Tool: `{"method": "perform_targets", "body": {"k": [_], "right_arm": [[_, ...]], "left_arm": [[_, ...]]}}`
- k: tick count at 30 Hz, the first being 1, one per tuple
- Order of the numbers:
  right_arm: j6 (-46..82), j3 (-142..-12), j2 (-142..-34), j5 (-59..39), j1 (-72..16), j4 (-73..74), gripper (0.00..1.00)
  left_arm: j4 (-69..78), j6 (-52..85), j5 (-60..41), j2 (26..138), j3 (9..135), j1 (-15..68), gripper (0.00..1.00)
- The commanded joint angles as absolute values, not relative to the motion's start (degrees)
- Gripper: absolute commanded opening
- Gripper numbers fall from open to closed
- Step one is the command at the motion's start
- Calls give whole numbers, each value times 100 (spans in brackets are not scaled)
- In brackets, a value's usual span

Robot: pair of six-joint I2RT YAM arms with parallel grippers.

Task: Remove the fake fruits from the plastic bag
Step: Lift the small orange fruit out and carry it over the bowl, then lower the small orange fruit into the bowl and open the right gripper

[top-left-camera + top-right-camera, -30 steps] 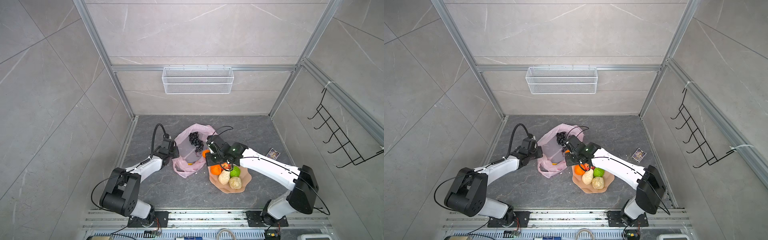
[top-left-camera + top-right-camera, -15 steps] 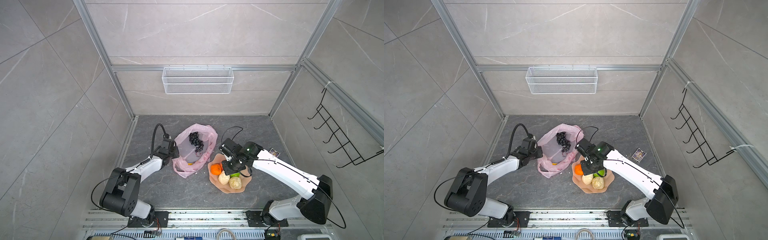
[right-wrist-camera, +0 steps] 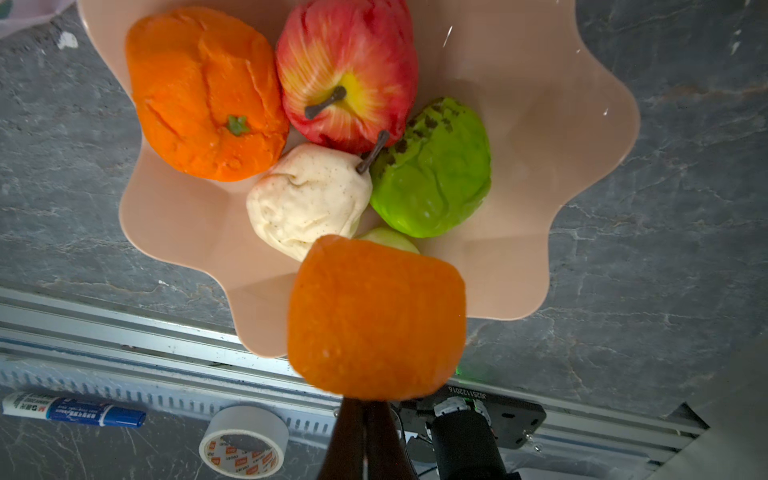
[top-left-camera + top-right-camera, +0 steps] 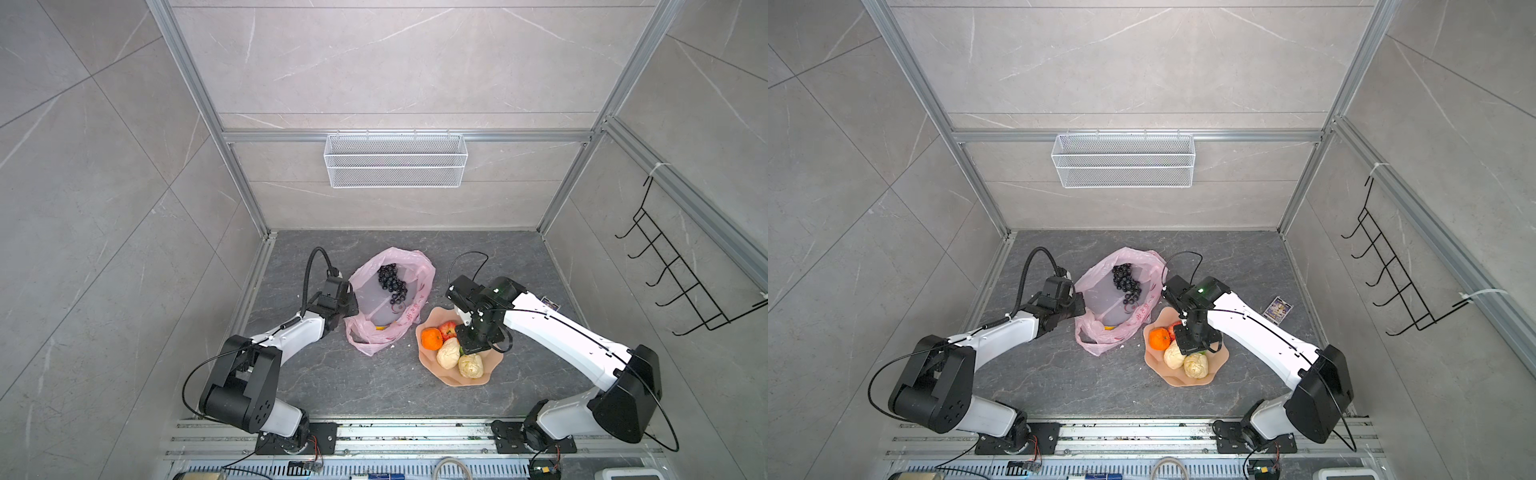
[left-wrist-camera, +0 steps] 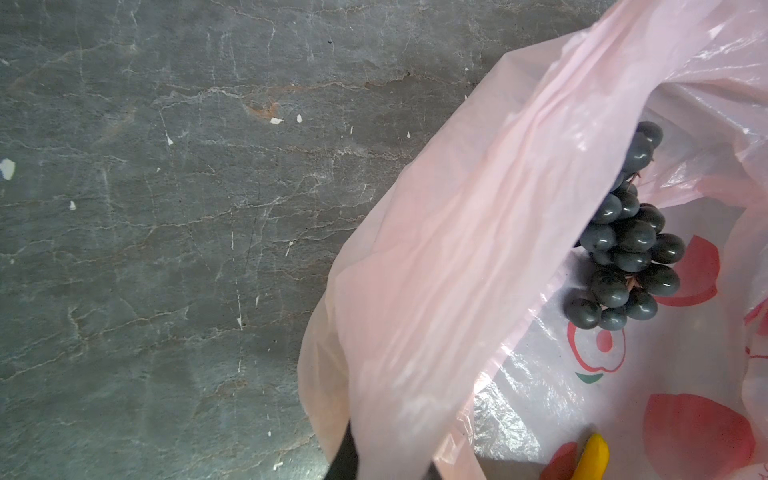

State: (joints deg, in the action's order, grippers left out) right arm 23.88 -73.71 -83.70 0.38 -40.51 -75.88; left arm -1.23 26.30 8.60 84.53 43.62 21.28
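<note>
Now: left jaws pinch plastic bag rim; right jaws clamp orange above dish.

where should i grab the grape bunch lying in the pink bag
Likely best: pinch the grape bunch across its narrow middle, coming straight down through the plastic bag mouth. It lies flat, elongated and uncovered from above.

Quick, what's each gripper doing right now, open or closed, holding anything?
Left gripper: closed, pinching the plastic bag at its rim.
Right gripper: closed on an orange, above the dish.
</note>
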Motion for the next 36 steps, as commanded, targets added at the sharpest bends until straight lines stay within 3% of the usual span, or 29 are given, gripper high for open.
{"method": "perform_targets", "body": {"k": [1, 23, 36], "right_arm": [[2176, -7398, -8552, -67, -4024, -7826, 0], [1934, -7221, -9040, -140, -3999, -7645, 2], [2019, -7239, -8967, 190, -3990, -7625, 18]], "left_arm": [[-11, 2558, 816, 8435, 4512, 2137, 0], [-40, 2531, 843, 8411, 4509, 2133, 0], [-40, 2532, 826, 8420, 4509, 2141, 0]]}}
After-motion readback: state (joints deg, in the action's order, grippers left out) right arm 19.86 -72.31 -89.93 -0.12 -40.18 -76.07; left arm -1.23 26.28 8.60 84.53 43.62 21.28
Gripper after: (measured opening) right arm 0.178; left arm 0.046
